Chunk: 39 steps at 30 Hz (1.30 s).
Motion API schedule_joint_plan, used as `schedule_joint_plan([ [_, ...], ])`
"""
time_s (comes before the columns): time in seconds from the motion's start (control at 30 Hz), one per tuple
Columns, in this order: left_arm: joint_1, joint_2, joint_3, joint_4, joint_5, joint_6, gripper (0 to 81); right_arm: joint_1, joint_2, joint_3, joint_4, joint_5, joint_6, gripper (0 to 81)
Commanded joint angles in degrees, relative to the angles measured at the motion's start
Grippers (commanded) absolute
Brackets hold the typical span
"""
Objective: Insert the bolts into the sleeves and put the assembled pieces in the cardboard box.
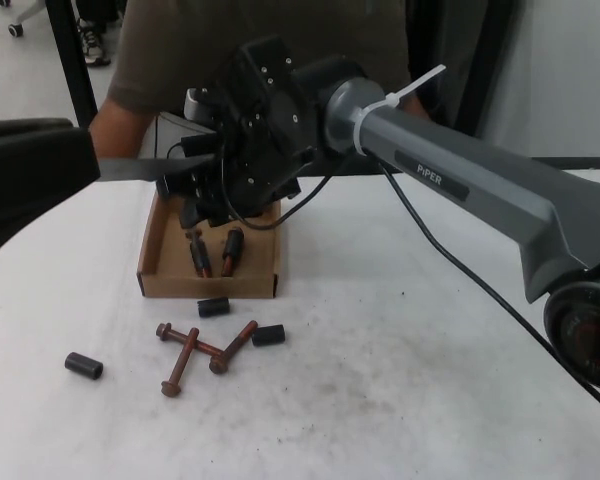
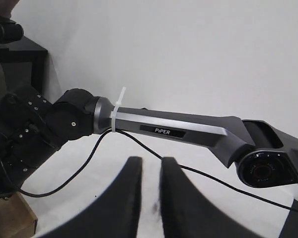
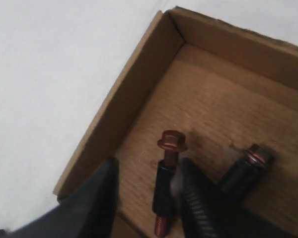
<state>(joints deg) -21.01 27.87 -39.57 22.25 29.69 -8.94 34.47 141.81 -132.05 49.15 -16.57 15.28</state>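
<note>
Right pincer wide over the shallow brown cardboard box, straddling a rusty bolt in its black sleeve lying inside. Left pincer narrow, empty. Drop-off looks done; next you lift clear and fetch the near loose bolts.

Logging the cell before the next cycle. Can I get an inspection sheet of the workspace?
surface: white bench, faintly scuffed.
job's things: cardboard box holds two assembled pieces; three loose bolts and three loose sleeves lie in front of it.
clutter: nothing seen.
grippers: right gripper open over the box, one piece lying between its fingers; left gripper open, empty.
cables: black cable hangs along the right arm.
surroundings: dark post behind the bench.
</note>
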Motion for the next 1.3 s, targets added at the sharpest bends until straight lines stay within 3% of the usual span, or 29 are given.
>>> schedule_joint_plan([
  [0.0,-0.27,-0.41,-0.08,-0.45,-0.13,0.44,13.6,-0.14,-0.39,-1.45,0.87,-0.69,0.21,37.8],
  [0.2,-0.27,-0.41,-0.08,-0.45,-0.13,0.44,13.6,-0.14,-2.11,-7.32,9.32,-3.36,-1.0,37.8],
  [0.47,-0.27,-0.41,-0.08,-0.45,-1.47,0.45,13.6,0.18,-12.12,-9.22,32.29,1.85,-17.7,35.0],
  [0.77,-0.27,-0.41,-0.08,0.0,-6.13,0.45,13.6,2.82,-26.2,-3.96,36.41,3.65,-18.58,35.0],
  [1.0,-0.27,-0.41,-0.08,5.43,-6.13,0.45,13.6,7.36,-38.19,9.98,38.02,8.48,-19.49,35.0],
  [1.27,-0.27,-0.41,-0.08,11.36,-6.13,0.45,13.6,11.61,-57.51,39.47,28.32,10.27,-14.27,35.0],
])
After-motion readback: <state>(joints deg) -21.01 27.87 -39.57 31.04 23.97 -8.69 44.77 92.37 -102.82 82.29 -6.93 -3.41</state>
